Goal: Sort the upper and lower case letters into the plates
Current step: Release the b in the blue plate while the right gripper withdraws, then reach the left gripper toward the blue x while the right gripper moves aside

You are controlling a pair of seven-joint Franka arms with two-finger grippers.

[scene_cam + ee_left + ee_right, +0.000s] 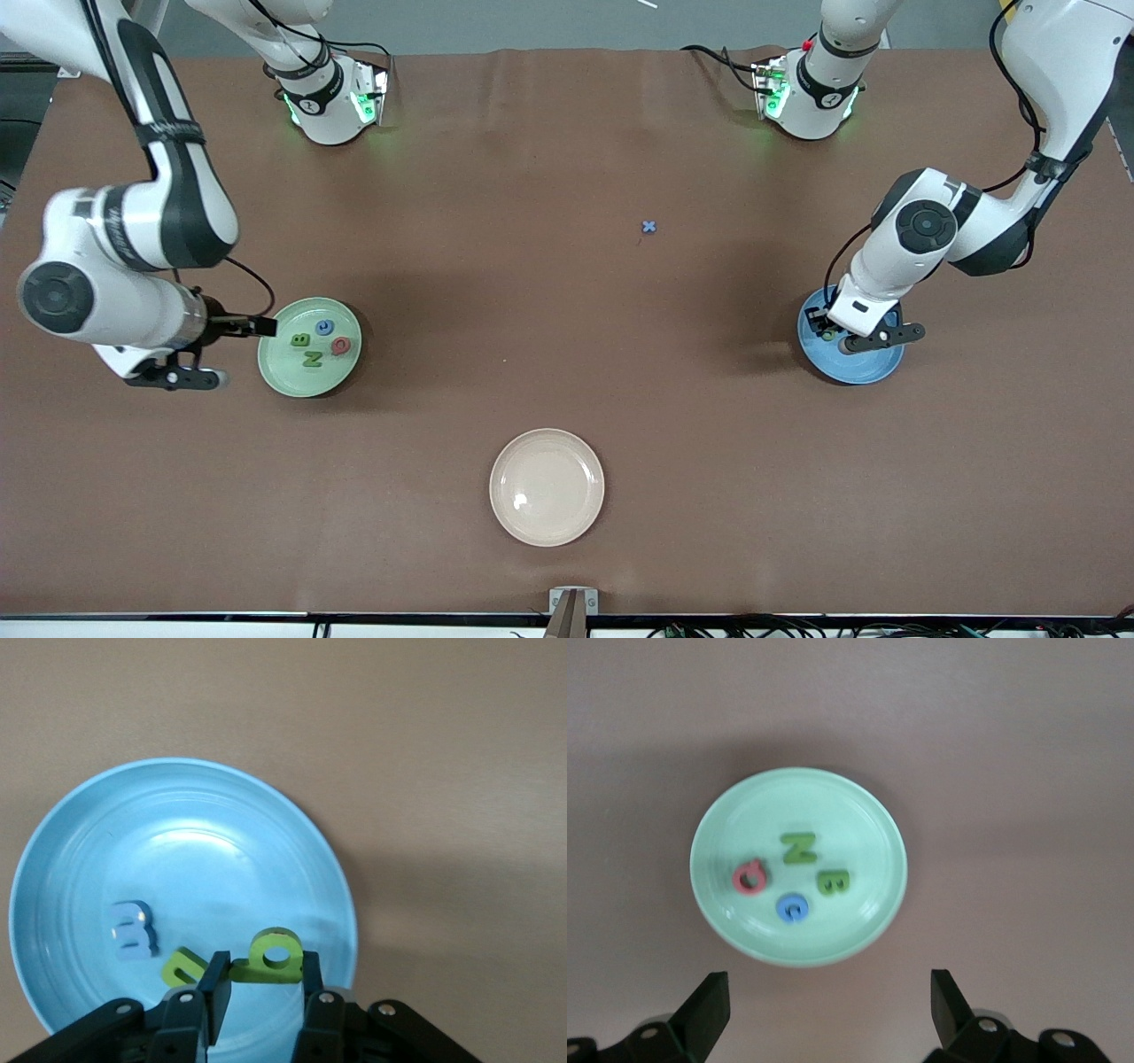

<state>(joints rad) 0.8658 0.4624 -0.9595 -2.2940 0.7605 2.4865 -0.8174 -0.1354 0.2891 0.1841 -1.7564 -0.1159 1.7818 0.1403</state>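
The mint green plate holds a green N, a green B, a blue C and a red round letter. My right gripper hangs open and empty just off that plate's rim, toward the right arm's end of the table. Over the blue plate, my left gripper is shut on a green letter with a round hole. A pale blue letter and another green letter lie in the blue plate.
A cream-beige plate with nothing in it sits nearer the front camera, mid-table. A small blue x-shaped piece lies on the brown table farther from the camera, between the two arms.
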